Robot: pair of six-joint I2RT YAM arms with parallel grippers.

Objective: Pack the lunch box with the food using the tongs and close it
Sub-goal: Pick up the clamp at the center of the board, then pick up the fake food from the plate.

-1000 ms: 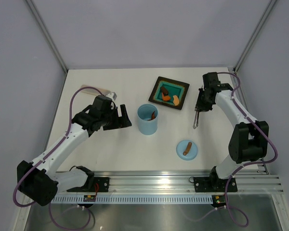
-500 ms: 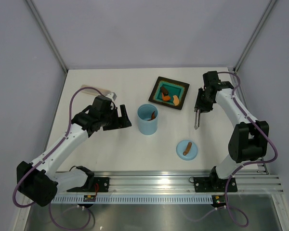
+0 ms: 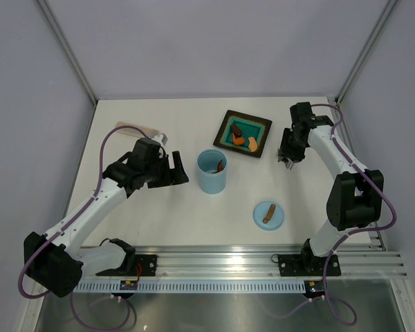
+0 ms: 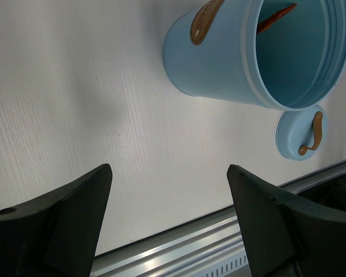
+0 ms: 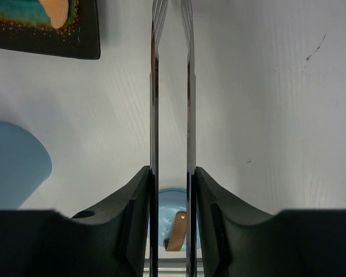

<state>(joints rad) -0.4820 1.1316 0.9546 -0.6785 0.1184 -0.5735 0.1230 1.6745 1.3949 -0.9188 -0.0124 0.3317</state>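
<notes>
The light blue lunch box (image 3: 211, 173) stands upright and uncovered mid-table, with an orange piece of food (image 4: 275, 17) inside. Its round lid (image 3: 268, 214), with a brown bar on top, lies nearer the arms. More orange and brown food (image 3: 243, 138) lies on the square teal plate (image 3: 260, 127). My right gripper (image 3: 288, 155) hangs just right of the plate, shut on the tongs (image 5: 154, 86). Their two silvery arms run between my fingers (image 5: 132, 196), slightly apart, tips beside the plate's corner. My left gripper (image 3: 178, 169) is open and empty, left of the lunch box (image 4: 219, 63).
A flat pale object (image 3: 135, 129) lies at the back left, behind my left arm. The metal rail (image 3: 263, 259) runs along the near table edge. Grey walls close in the table on three sides.
The tongs, which slanted toward the near edge in the top view, have swung under my right gripper. Their arms have spread a little as my right fingers eased apart. The left arm is still.
</notes>
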